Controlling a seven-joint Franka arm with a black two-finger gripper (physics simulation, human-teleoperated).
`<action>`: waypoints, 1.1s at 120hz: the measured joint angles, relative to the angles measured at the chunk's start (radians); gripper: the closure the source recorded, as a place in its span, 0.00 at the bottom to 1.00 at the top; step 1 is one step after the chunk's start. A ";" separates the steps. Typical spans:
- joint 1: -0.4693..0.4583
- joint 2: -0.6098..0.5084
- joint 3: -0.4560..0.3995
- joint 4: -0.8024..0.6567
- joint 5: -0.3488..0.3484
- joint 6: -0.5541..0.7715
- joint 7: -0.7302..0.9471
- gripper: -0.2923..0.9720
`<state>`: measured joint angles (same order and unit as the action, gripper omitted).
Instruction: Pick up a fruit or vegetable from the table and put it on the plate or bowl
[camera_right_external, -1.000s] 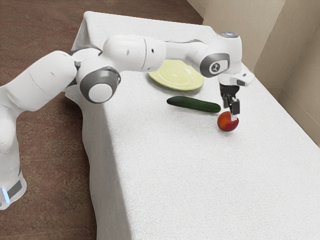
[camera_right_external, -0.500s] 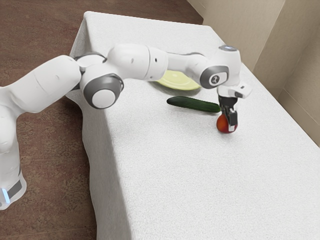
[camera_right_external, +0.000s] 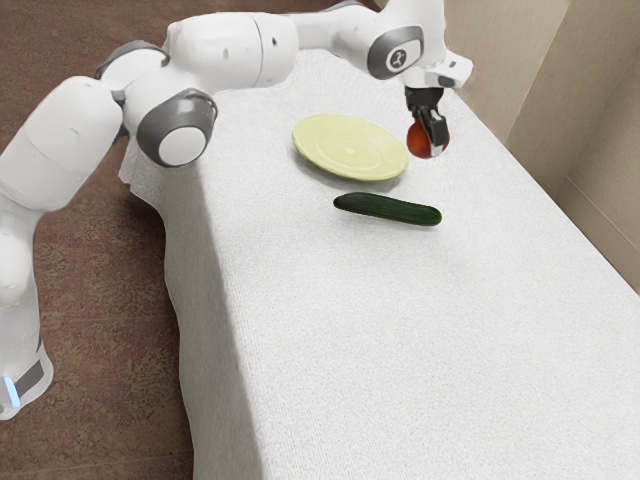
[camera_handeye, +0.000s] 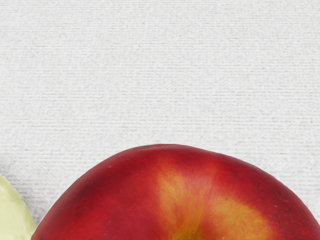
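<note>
— What has shifted since a second ago?

— The arm (camera_right_external: 250, 50) has swung up and away, taking the red fruit (camera_right_external: 421, 147) with it. It sat on the cloth by the cucumber's tip then; now it hangs in the air, clear of the table (camera_right_external: 400, 340).

— Start from the near side, then.

— Nearest is a wide stretch of bare white cloth. Past it the cucumber (camera_right_external: 387, 208) lies flat and alone, its length running across the exterior view.

— And behind that?

— The pale yellow plate (camera_right_external: 350, 147), with nothing on it. Just beside its rim, on the exterior view's right, is the gripper (camera_right_external: 430, 138), its black fingers (camera_right_external: 437, 127) clamped on the fruit from two sides.

— Is the fruit over the plate?

— Not quite. In the wrist view the fruit (camera_handeye: 175, 200) is red with a yellow streak, white cloth (camera_handeye: 160, 75) lies beyond it, and only an edge of the plate (camera_handeye: 10, 215) peeks in beside it.
</note>
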<state>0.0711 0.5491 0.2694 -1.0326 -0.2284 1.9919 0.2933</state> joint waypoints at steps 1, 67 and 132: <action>0.004 -0.002 0.009 -0.001 0.000 -0.002 0.000 0.36; 0.263 0.014 0.060 -0.067 -0.011 -0.082 0.032 0.38; 0.284 0.019 0.063 -0.062 -0.035 -0.085 0.062 0.24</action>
<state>0.3550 0.5679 0.3326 -1.0950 -0.2638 1.9074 0.3551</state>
